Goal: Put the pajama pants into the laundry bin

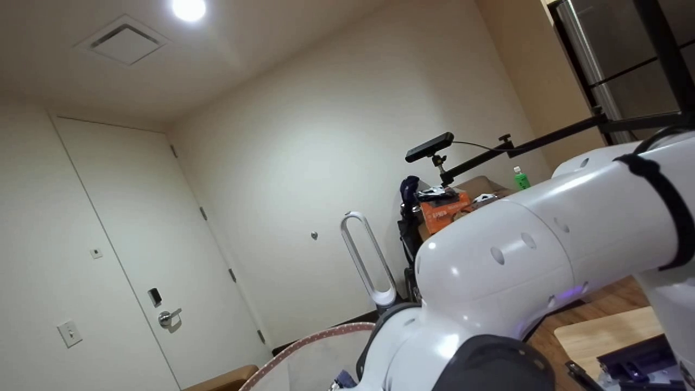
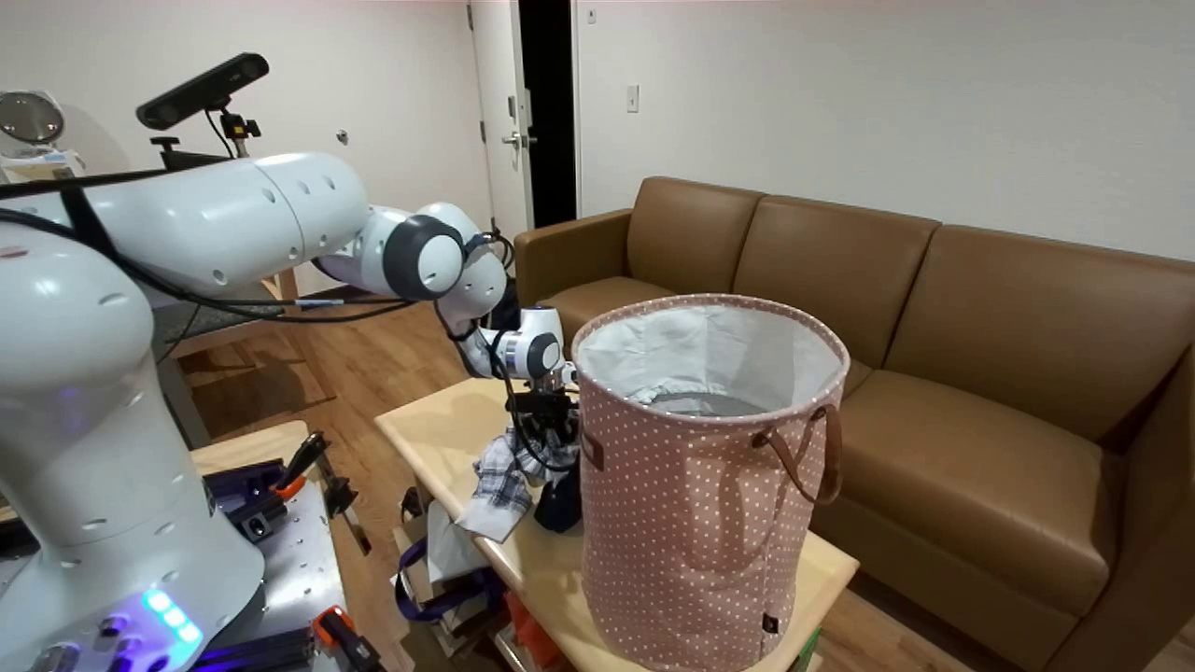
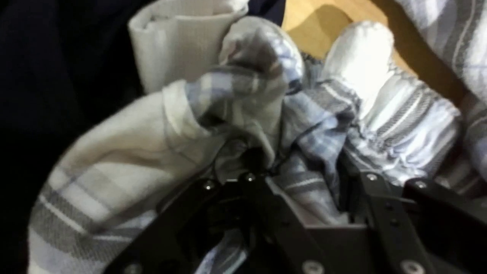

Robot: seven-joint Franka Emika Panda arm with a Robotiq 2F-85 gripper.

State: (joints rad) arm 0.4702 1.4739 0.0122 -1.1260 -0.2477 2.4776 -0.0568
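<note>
Pajama pants [image 2: 504,474] (we're reading the plaid bundle as those) are bunched right under the gripper [image 2: 556,439], by the near left edge of the table [image 2: 439,420], with the laundry bin [image 2: 691,532] just to the right and a bit nearer. No clean long axis that we can see; they spill from the gripper toward near left, away from the bin. There's dark cloth [image 2: 558,504] just beside them too. In the wrist view the fingers [image 3: 393,219] stand apart higher up with plaid fabric between, but the tips are buried, so we honestly can't tell if they're clamped on it. The tips look lower than the bin's rim, so we'd guess it needs a proper lift before swinging right.
</note>
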